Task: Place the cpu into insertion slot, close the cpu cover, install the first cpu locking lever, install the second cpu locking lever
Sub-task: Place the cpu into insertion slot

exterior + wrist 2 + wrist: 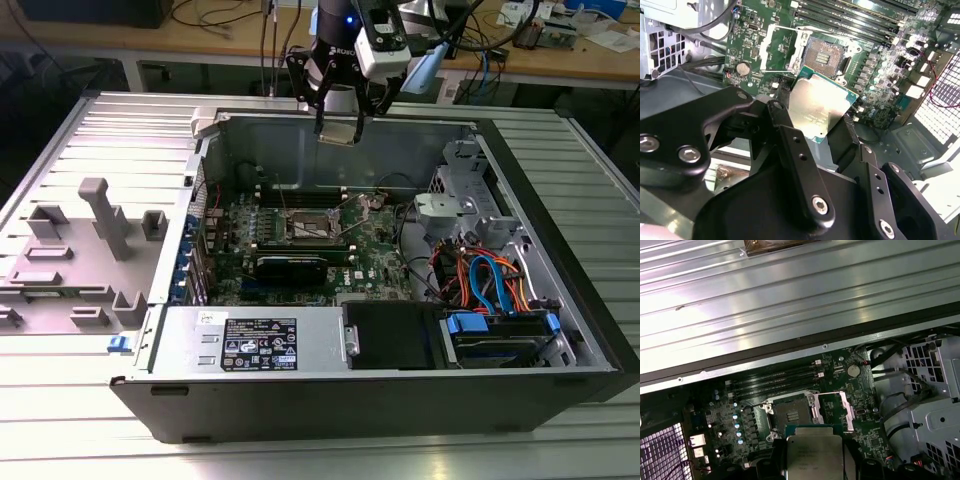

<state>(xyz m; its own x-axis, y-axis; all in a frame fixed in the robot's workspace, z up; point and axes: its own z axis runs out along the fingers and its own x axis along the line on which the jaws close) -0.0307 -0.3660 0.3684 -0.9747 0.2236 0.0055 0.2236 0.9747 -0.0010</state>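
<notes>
open pc case (350, 400); cpu (821, 107) pinched in tool (338, 128)

The cpu (820, 106), a small flat square chip with a dull silver-grey metal top and a thin green edge, hangs level in the grip of the hand (338, 125), high above the open computer case (well apart from the board below). The insertion slot (827, 55) lies bare on the green board, a square socket with a dark centre and a silvery rim. The cpu cover (848, 412), a thin silvery frame with a large square window, is swung open and sits just beside the socket.
</notes>
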